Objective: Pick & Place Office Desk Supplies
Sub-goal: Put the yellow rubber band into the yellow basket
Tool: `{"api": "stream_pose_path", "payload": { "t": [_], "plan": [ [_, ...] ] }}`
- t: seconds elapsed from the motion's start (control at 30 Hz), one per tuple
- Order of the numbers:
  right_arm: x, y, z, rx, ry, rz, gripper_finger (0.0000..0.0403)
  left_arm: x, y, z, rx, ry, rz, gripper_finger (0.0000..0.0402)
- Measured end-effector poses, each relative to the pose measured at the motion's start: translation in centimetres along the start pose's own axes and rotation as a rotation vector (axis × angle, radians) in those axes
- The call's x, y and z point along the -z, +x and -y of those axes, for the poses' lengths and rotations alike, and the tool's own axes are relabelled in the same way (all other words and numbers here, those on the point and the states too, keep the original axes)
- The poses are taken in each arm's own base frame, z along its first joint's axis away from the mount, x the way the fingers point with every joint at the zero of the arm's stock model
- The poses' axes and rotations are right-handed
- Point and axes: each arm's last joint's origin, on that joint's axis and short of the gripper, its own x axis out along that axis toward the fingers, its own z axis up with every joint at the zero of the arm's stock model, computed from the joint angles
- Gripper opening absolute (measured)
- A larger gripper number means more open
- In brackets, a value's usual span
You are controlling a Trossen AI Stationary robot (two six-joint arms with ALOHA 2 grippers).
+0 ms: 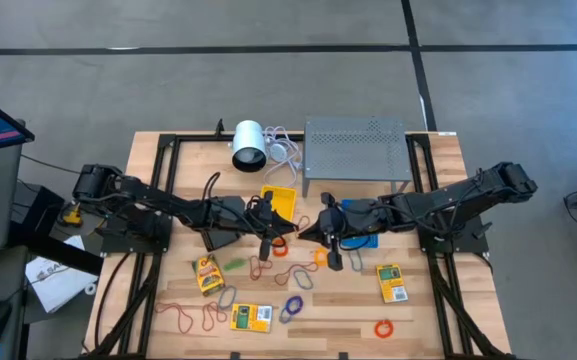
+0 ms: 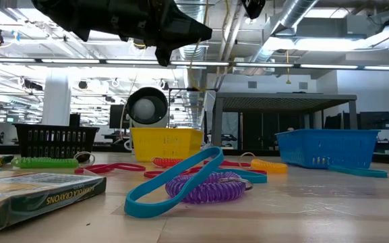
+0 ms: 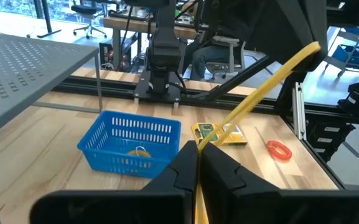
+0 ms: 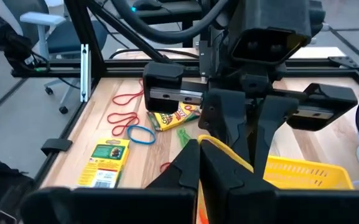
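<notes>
Both grippers are raised over the table's middle, fingertips facing each other, and a yellow rubber band [image 3: 266, 84] runs taut between them. My left gripper [image 3: 198, 163] is shut on one end, my right gripper [image 4: 198, 163] on the other. In the high view the left gripper [image 1: 268, 236] stands beside the yellow bin [image 1: 279, 200], and the right gripper [image 1: 330, 243] beside the blue bin [image 1: 365, 241]. The black bin [image 2: 54, 140] shows in the low view. Packets [image 1: 251, 317] and loose bands [image 1: 176, 315] lie on the near half. My left gripper pinches the yellow band's end [image 3: 209, 138] between its two shut fingers, coming level from the table's left. The band is lifted clear and drawn taut toward the right gripper. My right gripper pinches the band's other end [image 4: 224, 151] between its shut fingers, coming level from the table's right. The band is clear of the table and stretched toward the left gripper's fingers [image 4: 229, 118].
A white cylinder with a cable [image 1: 249, 145] and a grey perforated stand [image 1: 356, 150] sit at the far edge. More packets [image 1: 208, 273] [image 1: 392, 283], a purple coil [image 1: 293, 305] and an orange band [image 1: 383, 327] lie near the front edge.
</notes>
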Motion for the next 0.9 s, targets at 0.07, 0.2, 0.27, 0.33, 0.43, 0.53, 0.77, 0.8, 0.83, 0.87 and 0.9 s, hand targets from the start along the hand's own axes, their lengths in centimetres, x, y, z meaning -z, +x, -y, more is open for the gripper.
{"api": "stream_pose_path", "payload": {
  "t": [0.07, 0.2, 0.27, 0.33, 0.43, 0.53, 0.77, 0.8, 0.83, 0.87, 0.9],
  "plan": [
    [0.0, 0.0, 0.1, 0.003, 0.010, 0.002, 0.0022, 0.1, 0.0, 0.0, -0.001, 0.000, -0.006, 0.0002],
    [0.0, 0.0, 0.2, 0.005, 0.012, -0.001, 0.0084, 0.1, 0.0, 0.0, -0.007, 0.000, -0.006, 0.0001],
    [0.0, 0.0, 0.3, 0.007, 0.016, -0.001, 0.0125, 0.1, 0.0, -0.1, -0.025, -0.002, -0.003, 0.0001],
    [0.0, 0.1, 0.4, 0.016, 0.043, 0.000, 0.0169, 0.0, 0.0, -0.1, -0.028, -0.002, -0.002, 0.0001],
    [-0.1, 0.1, 0.9, 0.031, 0.086, 0.002, 0.0226, -0.4, -0.3, -0.3, -0.038, -0.002, 0.009, 0.0001],
    [-0.2, 0.0, 1.3, 0.059, 0.095, 0.006, 0.0253, -1.1, -1.0, -0.8, -0.072, -0.003, 0.001, 0.0001],
    [-0.5, -1.0, 1.7, 0.079, 0.090, 0.006, 0.0237, -2.8, -3.9, -2.0, -0.172, 0.000, -0.087, 0.0000],
    [-0.6, -1.1, 1.8, 0.081, 0.091, 0.009, 0.0232, -3.0, -4.2, -2.0, -0.174, -0.001, -0.088, 0.0000],
    [-0.6, -1.3, 1.9, 0.084, 0.090, 0.000, 0.0227, -3.1, -4.5, -2.1, -0.183, 0.000, -0.103, 0.0000],
    [-0.5, -1.4, 1.9, 0.086, 0.090, -0.006, 0.0222, -3.1, -4.7, -2.2, -0.196, 0.002, -0.117, 0.0000],
    [-0.6, -1.5, 1.9, 0.086, 0.090, -0.004, 0.0217, -3.1, -4.9, -2.3, -0.215, 0.004, -0.125, 0.0000]
  ]
}}
